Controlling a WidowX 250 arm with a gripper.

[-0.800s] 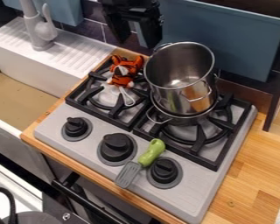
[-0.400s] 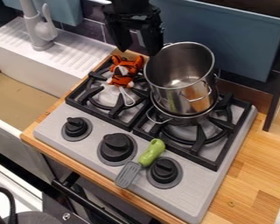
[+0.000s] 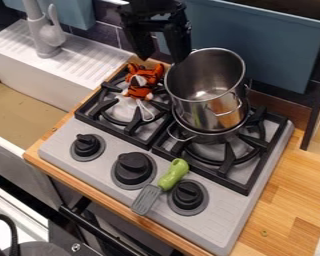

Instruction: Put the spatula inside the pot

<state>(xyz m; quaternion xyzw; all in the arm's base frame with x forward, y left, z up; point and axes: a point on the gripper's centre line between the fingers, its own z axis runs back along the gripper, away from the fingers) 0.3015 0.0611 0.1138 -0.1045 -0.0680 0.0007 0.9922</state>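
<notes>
At the top of the view my gripper hangs open above the back of the stove, just left of the pot's rim, its fingers apart with nothing between them. The steel pot stands on the right burner; its open mouth is tilted towards the camera's view and its inside looks bare. A spatula with a green handle and grey blade lies across the stove's front panel, between two black knobs, the blade towards the front edge.
An orange tiger toy sits on the left burner grate. Black knobs rise from the stove front. The sink with its faucet is at the left, a wooden counter at the right.
My gripper has come down slightly and a little to the right, and it appears more tilted. The spatula, pot and toy have not moved.
</notes>
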